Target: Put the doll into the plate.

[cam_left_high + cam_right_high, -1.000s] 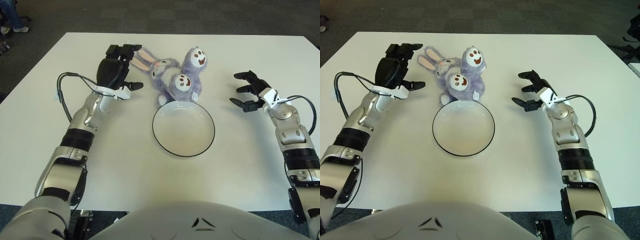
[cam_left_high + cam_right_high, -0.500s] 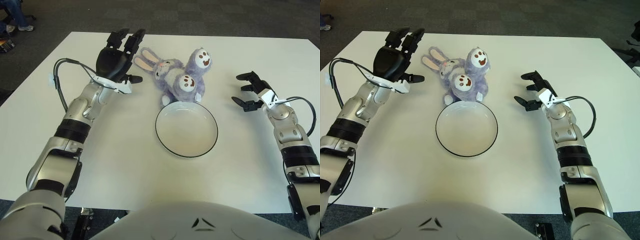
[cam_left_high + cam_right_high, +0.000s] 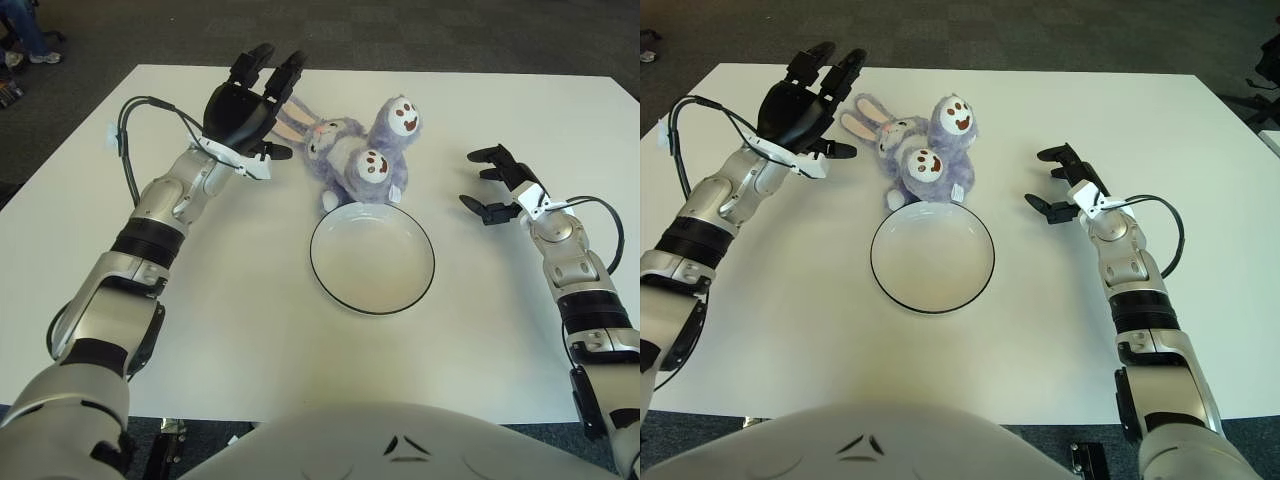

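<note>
Left hand (image 3: 243, 108) spread beside doll (image 3: 352, 157), right hand (image 3: 500, 186) loosely open, idle; we should close around its body, then lift into plate (image 3: 372, 259).

text: none legible | labels: none | brands: none | numbers: none | signs: none

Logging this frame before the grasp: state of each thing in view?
doll: lying on the table just behind the plate, soles up, not held
plate: upright, nothing in it
left hand: open, raised at the doll's ears
right hand: open, holding nothing, off to the plate's right
</note>
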{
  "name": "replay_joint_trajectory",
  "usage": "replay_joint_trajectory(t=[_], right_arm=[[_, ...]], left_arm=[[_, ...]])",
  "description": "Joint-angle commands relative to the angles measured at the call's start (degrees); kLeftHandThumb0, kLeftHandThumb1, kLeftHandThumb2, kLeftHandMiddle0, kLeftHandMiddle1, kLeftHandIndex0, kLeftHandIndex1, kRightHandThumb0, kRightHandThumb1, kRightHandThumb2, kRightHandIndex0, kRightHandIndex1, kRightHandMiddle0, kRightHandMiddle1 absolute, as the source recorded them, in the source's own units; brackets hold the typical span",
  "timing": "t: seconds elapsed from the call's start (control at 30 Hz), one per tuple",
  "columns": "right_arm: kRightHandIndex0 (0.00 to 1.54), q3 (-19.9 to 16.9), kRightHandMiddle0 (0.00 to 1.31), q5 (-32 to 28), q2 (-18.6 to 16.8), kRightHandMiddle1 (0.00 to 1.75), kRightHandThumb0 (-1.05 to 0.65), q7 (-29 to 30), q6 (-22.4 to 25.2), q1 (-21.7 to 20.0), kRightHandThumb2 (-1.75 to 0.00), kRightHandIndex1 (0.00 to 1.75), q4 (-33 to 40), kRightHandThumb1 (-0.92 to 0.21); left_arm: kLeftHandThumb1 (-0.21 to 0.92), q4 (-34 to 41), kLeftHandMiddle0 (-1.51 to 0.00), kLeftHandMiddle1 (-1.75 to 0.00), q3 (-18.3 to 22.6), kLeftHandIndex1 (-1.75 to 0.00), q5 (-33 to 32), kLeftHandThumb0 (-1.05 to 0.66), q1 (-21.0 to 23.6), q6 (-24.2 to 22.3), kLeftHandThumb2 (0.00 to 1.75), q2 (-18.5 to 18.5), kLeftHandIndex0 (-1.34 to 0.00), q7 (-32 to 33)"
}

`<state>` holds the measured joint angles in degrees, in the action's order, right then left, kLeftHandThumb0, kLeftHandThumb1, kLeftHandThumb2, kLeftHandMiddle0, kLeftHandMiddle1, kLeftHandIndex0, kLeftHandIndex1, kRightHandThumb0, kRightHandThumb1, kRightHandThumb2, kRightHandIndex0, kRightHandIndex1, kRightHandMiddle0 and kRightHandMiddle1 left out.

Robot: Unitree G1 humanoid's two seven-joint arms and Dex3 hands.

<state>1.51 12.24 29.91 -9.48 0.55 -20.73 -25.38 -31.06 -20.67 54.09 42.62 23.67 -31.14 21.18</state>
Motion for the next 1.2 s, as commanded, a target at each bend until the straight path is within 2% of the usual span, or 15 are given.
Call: replay_joint_trajectory(t=[0.0, 0.13, 0.47, 0.8, 0.93, 1.17], right_arm=[[0.0, 0.7, 0.0, -0.09, -1.09, 0.98, -0.39, -1.32, 2.42, 2.02, -1.05, 0.78, -4.87, -0.35], [0.0, 0.56, 0.0, -0.59, -1.33, 0.99, -0.38, -1.49, 1.53, 2.03, -1.05, 0.78, -5.42, -0.34], [0.02, 4.0, 0.0, 3.41, 0.95, 0.96, -0.4, -2.07, 1.38, 1.48, -1.07, 0.81, -5.04, -0.34], [0.01, 2.87, 0.0, 1.55, 0.22, 0.95, -0.41, -1.94, -0.28, 1.49, -1.04, 0.83, -7.38, -0.36], [0.01, 2.47, 0.0, 1.18, -0.07, 0.96, -0.39, -1.63, -0.74, 1.55, -1.05, 0.83, -7.74, -0.36], [0.0, 2.12, 0.0, 1.13, -0.43, 0.92, -0.41, -1.38, 0.1, 1.68, -1.04, 0.79, -7.13, -0.36]], left_arm=[[0.57, -3.12, -0.02, -0.18, -1.92, -0.01, 0.3, -0.75, 3.43, 1.57, 0.71, -0.46, 0.0, -1.52], [0.56, -6.34, -0.01, -0.17, -3.22, 0.0, -1.28, -0.74, 5.58, 4.42, 0.7, 0.22, 0.0, -3.74], [0.54, -11.55, -0.06, -0.15, -5.6, -0.02, -3.5, -0.74, 9.75, 9.74, 0.73, 1.94, 0.0, -7.89], [0.55, -17.56, -0.08, -0.16, -7.27, 0.0, -5.77, -0.78, 13.66, 13.41, 0.7, 3.16, 0.0, -14.06], [0.55, -19.68, -0.08, -0.15, -7.58, 0.0, -7.48, -0.8, 15.19, 14.52, 0.69, 3.77, 0.0, -18.75], [0.59, -22.74, -0.1, -0.17, -8.41, 0.0, -8.94, -0.83, 17.39, 15.32, 0.64, 5.38, 0.0, -24.07]])
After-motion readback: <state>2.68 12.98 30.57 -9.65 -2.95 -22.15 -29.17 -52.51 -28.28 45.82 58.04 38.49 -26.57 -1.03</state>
